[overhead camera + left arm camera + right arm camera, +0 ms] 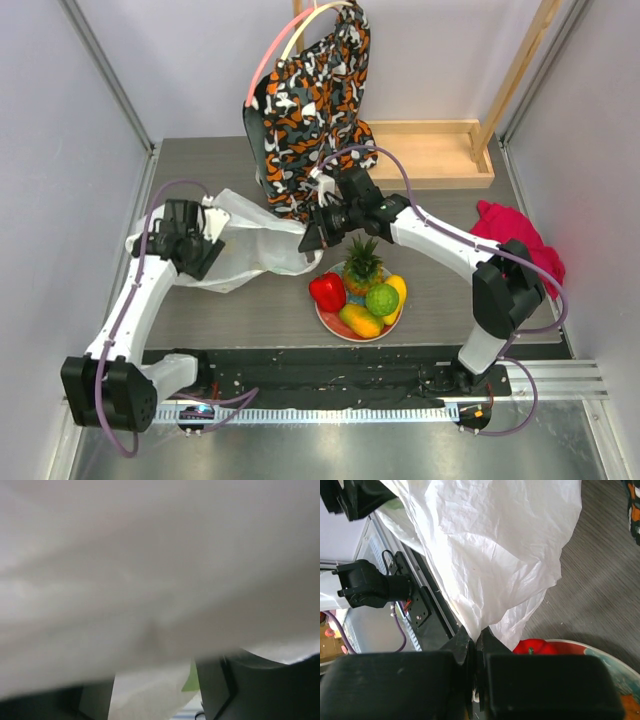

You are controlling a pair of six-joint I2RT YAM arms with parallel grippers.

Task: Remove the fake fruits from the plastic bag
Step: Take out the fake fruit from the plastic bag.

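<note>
— Bag first: where is it, and who has it?

— The plastic bag (255,250) hangs slack between the two arms, left of centre on the table. Its right corner sits just above the far-left rim of the floral plate (326,323). The right gripper (476,641) has its jaws pressed together on a pinch of film at that corner. The left gripper (200,245) is at the bag's left edge. Its wrist camera is smothered in white plastic, but its jaws are open, not clamped.

— And the fruit?

— The fake fruits (365,295) are heaped on the plate, outside the bag: pineapple (362,262) at the far side, red piece (327,291) on the left, green lime (381,299), yellow mango (362,320) nearest the arms. The bag looks flat and empty, though a green patch in the left wrist view may be something behind the film.

— How will the film behave?

— It should weigh almost nothing and go limp and slippery, drifting with every arm move and stretching or tearing if pulled hard. A bunched fold at a corner or the mouth rim gives the surest hold, since a single flat layer would slide out.

— The fruits themselves?

— They are probably hollow, light, rigid and glossy, so they could squirt from the pads. Take them across the widest part, and the pineapple by its body rather than its crown.
</note>
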